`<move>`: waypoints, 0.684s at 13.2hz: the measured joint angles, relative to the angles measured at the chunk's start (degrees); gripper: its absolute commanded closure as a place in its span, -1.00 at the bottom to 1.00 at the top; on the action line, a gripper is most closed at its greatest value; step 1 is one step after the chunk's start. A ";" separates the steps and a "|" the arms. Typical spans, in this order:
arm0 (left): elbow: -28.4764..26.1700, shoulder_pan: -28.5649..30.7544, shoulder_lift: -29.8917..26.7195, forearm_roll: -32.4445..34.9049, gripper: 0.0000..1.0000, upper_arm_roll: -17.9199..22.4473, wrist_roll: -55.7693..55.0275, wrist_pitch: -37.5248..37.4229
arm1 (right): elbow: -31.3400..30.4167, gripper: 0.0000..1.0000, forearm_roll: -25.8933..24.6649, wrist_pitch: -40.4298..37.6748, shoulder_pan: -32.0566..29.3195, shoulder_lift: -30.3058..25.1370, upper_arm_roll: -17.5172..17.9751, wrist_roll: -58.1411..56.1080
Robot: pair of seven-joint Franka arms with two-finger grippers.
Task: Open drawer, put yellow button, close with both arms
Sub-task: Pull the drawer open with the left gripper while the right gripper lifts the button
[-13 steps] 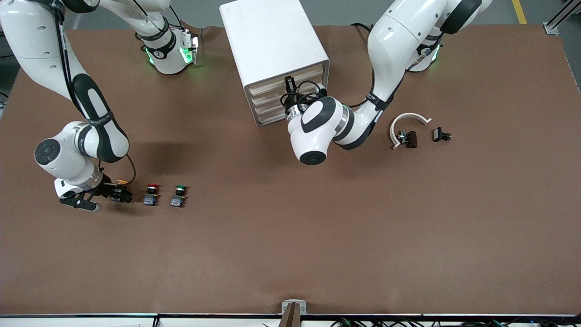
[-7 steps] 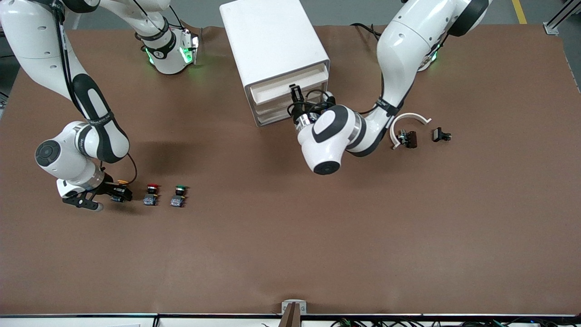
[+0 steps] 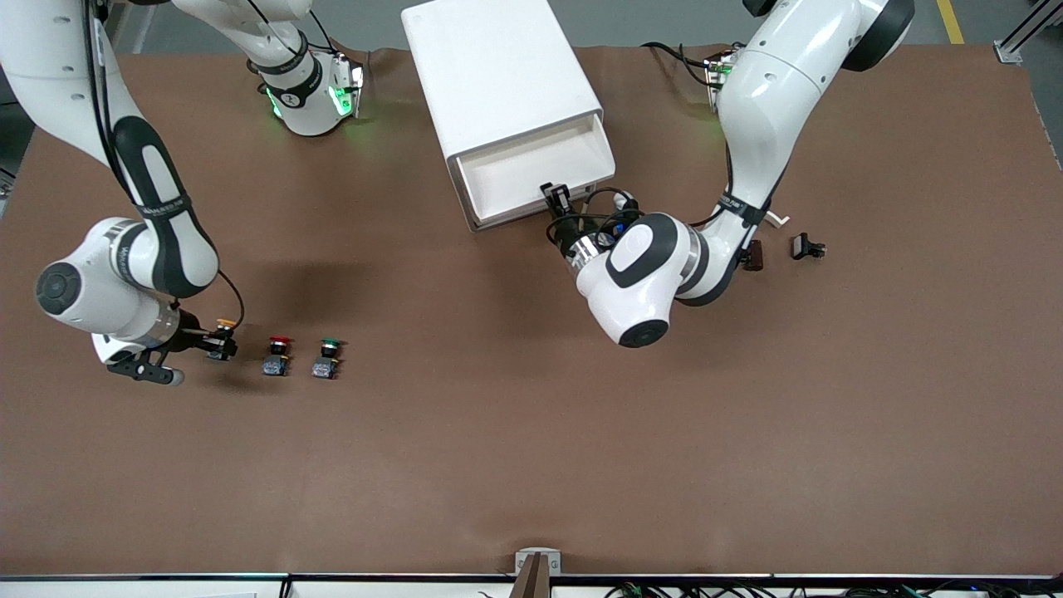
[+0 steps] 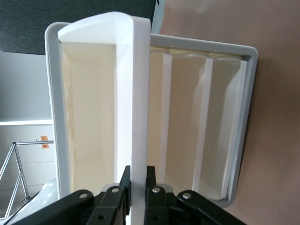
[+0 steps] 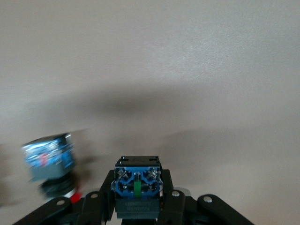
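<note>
We can't read any writing. Our right gripper (image 3: 217, 341) pinches the yellow button (image 3: 222, 326), on its side, just off the table (image 3: 498, 432) beside the red button (image 3: 276, 355). Left gripper (image 3: 558, 199) clamps the drawer (image 3: 531, 170) front; it's pulled out from the cabinet (image 3: 490, 75).

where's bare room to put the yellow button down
The open drawer shows a bare white tray, though the left gripper clamps its front. Bare table lies nearer the camera than the red switch and green switch. The right gripper holds the yellow button.
</note>
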 measured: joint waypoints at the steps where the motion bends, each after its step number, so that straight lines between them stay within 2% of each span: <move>1: 0.13 0.41 0.02 0.00 0.81 0.01 0.20 0.10 | 1.81 1.00 0.04 -5.45 0.55 -1.92 0.08 2.23; 2: 0.16 0.66 0.03 0.00 0.55 0.01 0.50 0.22 | 3.73 1.00 0.09 -11.10 1.58 -3.83 0.13 5.52; 3: 0.18 0.82 0.03 0.00 -0.28 0.02 0.74 0.45 | 5.70 1.00 0.15 -16.32 3.12 -5.66 0.22 9.84; 4: 0.36 1.05 0.03 -0.01 -0.99 0.03 0.74 1.42 | 7.49 1.00 0.18 -20.39 5.13 -7.14 0.32 14.58; 9: 2.89 2.33 0.01 -0.07 -1.00 0.02 2.82 2.04 | 15.15 1.00 0.30 -29.63 18.10 -10.29 0.82 40.22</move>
